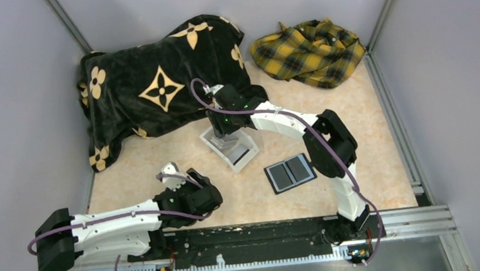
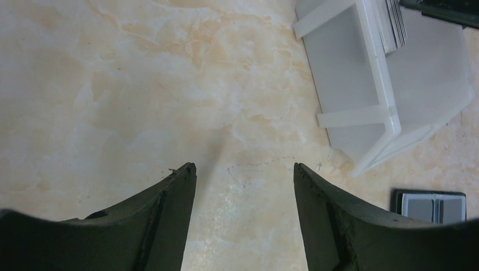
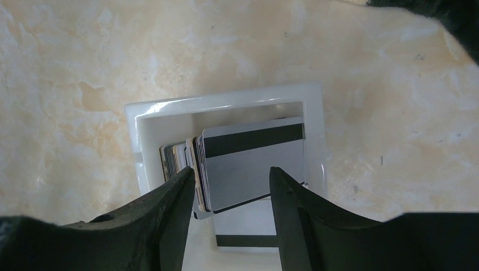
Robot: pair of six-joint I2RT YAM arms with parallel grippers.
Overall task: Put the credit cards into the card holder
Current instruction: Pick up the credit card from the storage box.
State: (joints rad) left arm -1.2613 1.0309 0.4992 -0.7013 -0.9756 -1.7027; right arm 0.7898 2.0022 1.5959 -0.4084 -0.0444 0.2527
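While the credit cards (image 3: 251,164) stand stacked in the white box (image 3: 226,104), the card holder (image 1: 289,172) lies open, no card visible in its slots.
The right gripper (image 3: 230,175) hangs just above the box, jaws apart over the front card, clamping nothing. The left gripper (image 2: 244,169), near the box's left, is wide open and empty over bare surface (image 2: 113,84). The holder lies near the box's right, so the whole job seems left.

The marbled table (image 1: 368,116) bears a black flowered blanket (image 1: 153,84) upper left and a yellow plaid cloth (image 1: 309,52) upper right. A white box (image 1: 215,141) lies at centre, the open card holder (image 1: 290,172) near its lower right.
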